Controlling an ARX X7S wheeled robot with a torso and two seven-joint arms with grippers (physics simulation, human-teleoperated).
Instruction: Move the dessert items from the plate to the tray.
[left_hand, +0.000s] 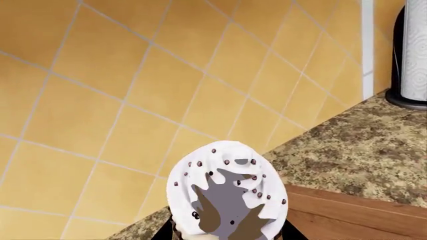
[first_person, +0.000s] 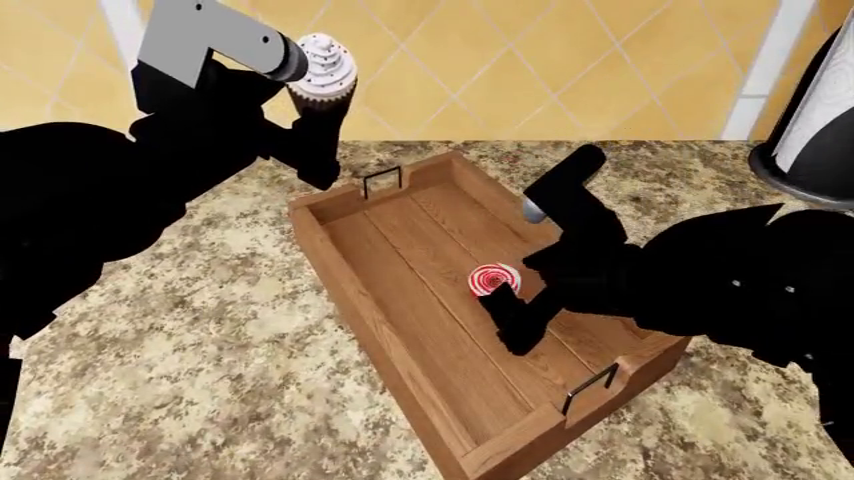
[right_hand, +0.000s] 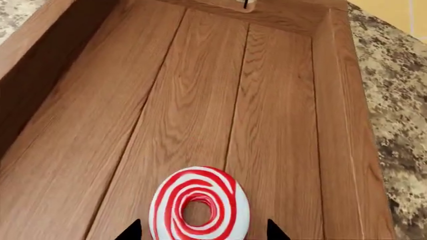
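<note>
Only the lollipop rests in the tray (first_person: 400, 300) so far: the left gripper (first_person: 320, 125) clasps the cupcake (first_person: 324, 66) at upper left, above the counter (first_person: 200, 350), while the right gripper (first_person: 514, 315) is open around the lollipop (first_person: 494, 280) mid-frame on the planks.

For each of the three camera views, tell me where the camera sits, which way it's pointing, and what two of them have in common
Head view: on the robot's head, looking forward and down at the tray on the granite counter; both black arms show.
Left wrist view: near the left gripper, facing the tiled wall past the cupcake; only dark finger tips show.
Right wrist view: near the right gripper, looking along the tray floor; finger tips flank the lollipop.
Shared: head and right wrist both show lollipop and tray.
</note>
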